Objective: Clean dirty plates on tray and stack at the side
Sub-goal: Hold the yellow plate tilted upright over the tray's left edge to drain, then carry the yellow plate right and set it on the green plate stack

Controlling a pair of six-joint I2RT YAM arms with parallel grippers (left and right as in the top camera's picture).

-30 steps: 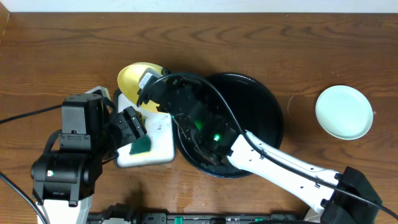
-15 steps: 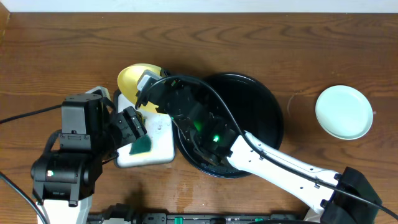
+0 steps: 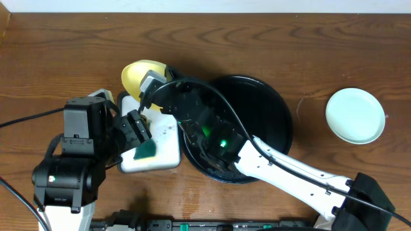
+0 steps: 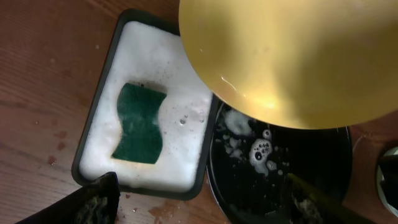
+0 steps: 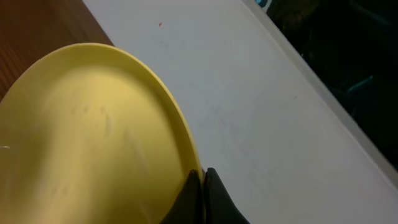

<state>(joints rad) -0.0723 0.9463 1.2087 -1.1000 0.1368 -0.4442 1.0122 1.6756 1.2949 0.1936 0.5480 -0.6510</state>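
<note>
A yellow plate (image 3: 140, 75) hangs tilted over the table's left side, its rim pinched in my shut right gripper (image 3: 149, 87). In the right wrist view the two fingers close on the plate's (image 5: 87, 137) edge at the gripper (image 5: 203, 174). From the left wrist view the wet plate (image 4: 286, 56) hangs above the black tray (image 4: 280, 168), which carries foam spots. My left gripper (image 4: 202, 205) is open and empty, beside the plate. In the overhead view it (image 3: 136, 128) sits beside the foam dish. A pale mint plate (image 3: 355, 115) lies alone at the far right. The black tray (image 3: 282, 122) is mid-table.
A small rectangular dish (image 3: 167, 151) full of white foam holds a green sponge (image 3: 146, 151), left of the black tray. The sponge (image 4: 140, 123) lies flat on the foam. The right arm (image 3: 289, 170) crosses the black tray. Bare wood lies between tray and mint plate.
The right gripper and yellow plate have risen slightly. The left arm has not moved.
</note>
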